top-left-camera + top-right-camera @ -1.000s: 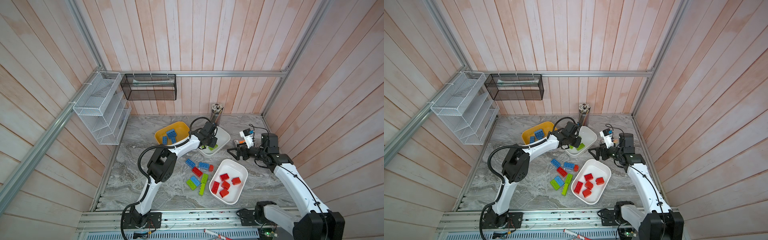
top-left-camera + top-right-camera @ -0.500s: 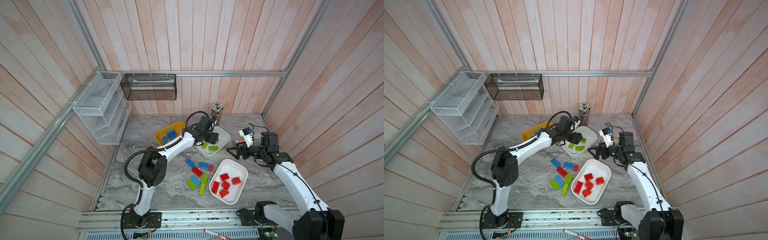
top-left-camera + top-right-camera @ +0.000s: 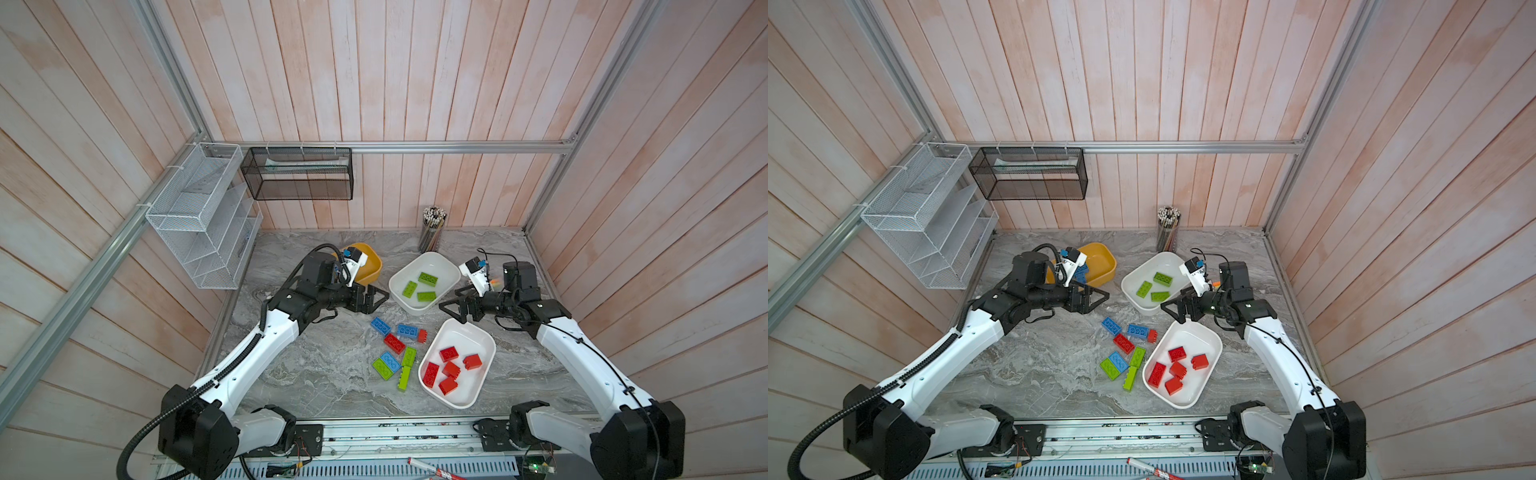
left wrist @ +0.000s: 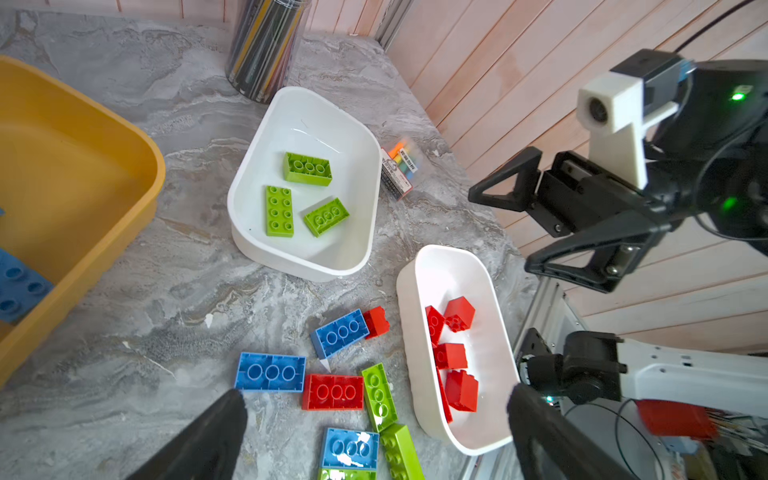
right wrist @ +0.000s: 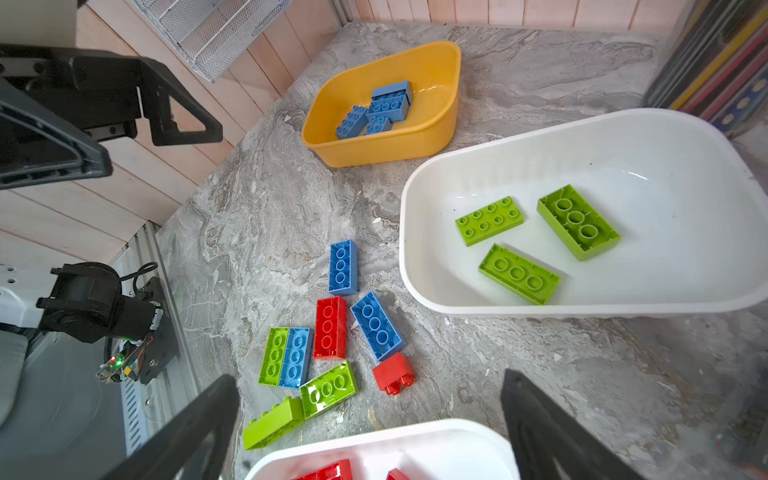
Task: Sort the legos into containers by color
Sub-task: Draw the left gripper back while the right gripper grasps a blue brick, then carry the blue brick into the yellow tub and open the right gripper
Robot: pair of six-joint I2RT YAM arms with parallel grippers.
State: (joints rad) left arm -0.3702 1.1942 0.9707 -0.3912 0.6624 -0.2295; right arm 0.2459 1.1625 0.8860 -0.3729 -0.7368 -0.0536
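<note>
Left wrist view gives us the left gripper (image 4: 374, 395) with its jaws spread wide and nothing between them, above the loose legos (image 4: 270, 372) lying mid-table. We see the right gripper (image 5: 368, 377) just as wide and empty, poised over the gap between the two white tubs. Three green bricks (image 3: 428, 278) lie in the far white tub (image 3: 436, 262), red bricks (image 3: 451, 369) in the near white tub (image 3: 471, 332), and blue bricks (image 5: 384, 108) in the yellow tub (image 5: 415, 145) at far left. A marker pack (image 4: 400, 166) beside the far white tub carries a label whose print we cannot read.
</note>
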